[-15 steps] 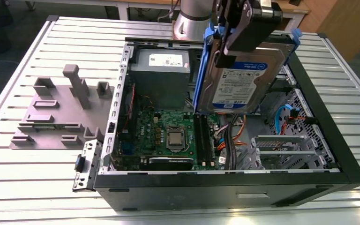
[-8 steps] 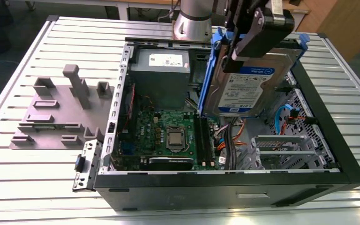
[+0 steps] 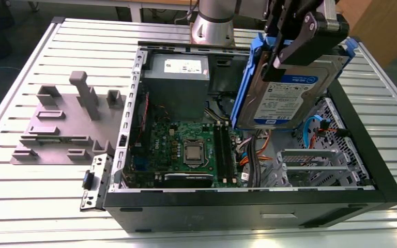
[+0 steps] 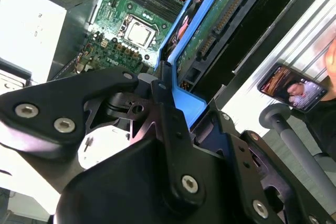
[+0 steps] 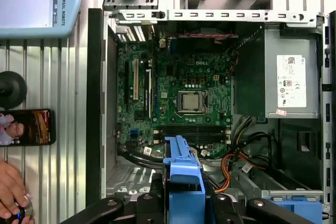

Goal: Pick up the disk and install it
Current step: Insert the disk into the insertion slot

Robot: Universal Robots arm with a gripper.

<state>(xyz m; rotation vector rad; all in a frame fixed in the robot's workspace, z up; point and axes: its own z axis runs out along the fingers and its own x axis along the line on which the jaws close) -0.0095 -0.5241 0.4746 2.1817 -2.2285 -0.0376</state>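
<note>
end effector (image 3: pixel 281 58) is clamped on the disk (image 3: pixel 285 101), gripping the blue carrier rail (image 4: pixel 186 103) along its upper edge. Second wrist view shows 1 finger on each side of that rail. Disk hangs on edge below the end effector, label outward, slightly tilted, and I can't see it touching anything else. Directly beneath it is the open computer case (image 3: pixel 254 199), lying on its side. Loose orange and blue cables (image 3: pixel 316 129) and a grey metal bracket (image 3: pixel 309 160) sit under the disk's lower edge. Further out inside the case are the motherboard (image 3: pixel 184 150) and grey power supply (image 3: pixel 178 77). Case sits on the slatted counter (image 3: pixel 19 206). Grey fixture (image 3: pixel 60 124) is beside the case, a small gap away. A person's hand (image 5: pixel 10 192) and a phone (image 5: pixel 29 127) lie outside the case wall. Status: pick-up looks done, disk is airborne over the case. Install not done, since the disk isn't seated in any bay yet.
</note>
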